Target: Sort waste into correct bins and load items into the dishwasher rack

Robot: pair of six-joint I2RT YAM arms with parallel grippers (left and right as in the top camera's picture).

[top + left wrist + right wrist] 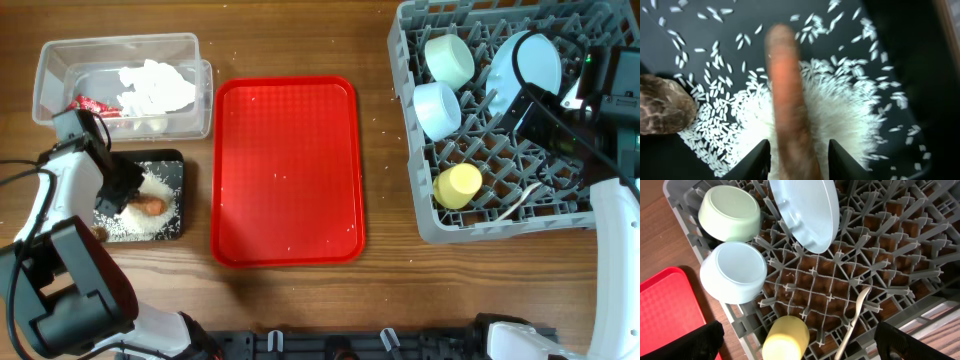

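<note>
The shallow black tray [170,165] holds a heap of white rice [840,120], an orange carrot [150,206] and a brown lump [662,105]. My left gripper [125,185] hangs low over it, open. The carrot [787,95] lies blurred between the fingers [797,160] with a gap on each side. The clear tub [60,70] holds white tissue [155,88] and a red wrapper [92,105]. The grey rack [420,200] holds two bowls [450,58] [437,108], a plate [530,62] and a yellow cup [458,185]. My right gripper [800,347] is wide open and empty above the rack.
A large red tray [285,160] lies between the bins and the rack, with nothing on it. A white utensil [855,315] lies in the rack near the yellow cup [787,340]. Stray grains dot the black tray.
</note>
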